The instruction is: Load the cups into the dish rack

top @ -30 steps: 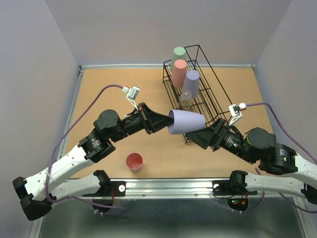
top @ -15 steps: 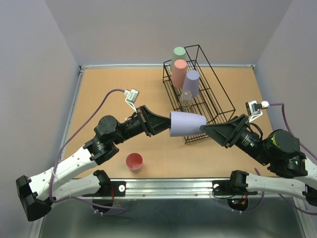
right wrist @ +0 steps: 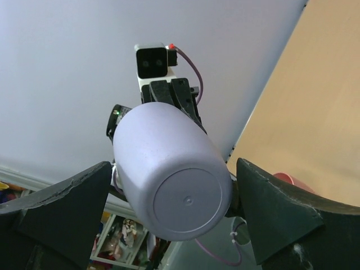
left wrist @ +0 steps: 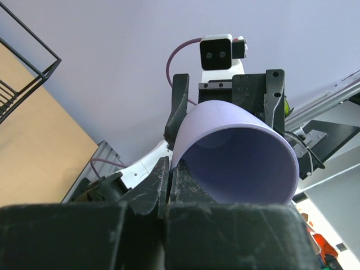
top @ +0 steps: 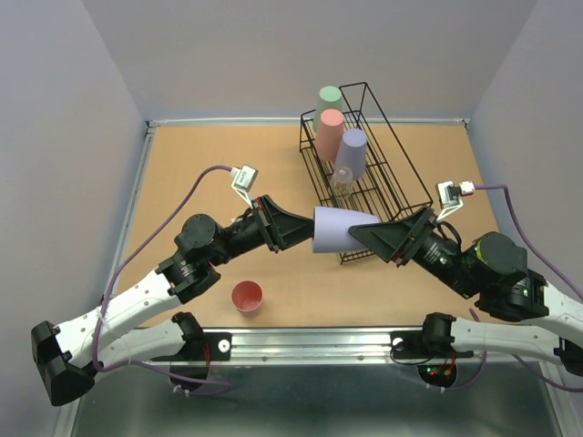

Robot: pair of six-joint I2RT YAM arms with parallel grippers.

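Note:
My left gripper (top: 308, 229) is shut on the rim of a lavender cup (top: 339, 231) and holds it sideways above the table, in front of the black wire dish rack (top: 401, 173). In the left wrist view the jaws (left wrist: 169, 175) pinch the cup wall (left wrist: 236, 163). My right gripper (top: 362, 236) is open, its fingers on either side of the cup's closed base (right wrist: 180, 197). The rack holds a green cup (top: 329, 97), a salmon cup (top: 329, 133), a lavender cup (top: 352, 153) and a clear cup (top: 342, 183). A red cup (top: 247, 296) stands upright on the table.
The rack stands at the back right of the wooden table (top: 219, 173). A raised rim runs along the table's edges. Purple cables loop above both wrists.
My right gripper drew back to the right, then came forward again so that its open fingers straddle the cup's base. My left gripper and the cup turned slightly.

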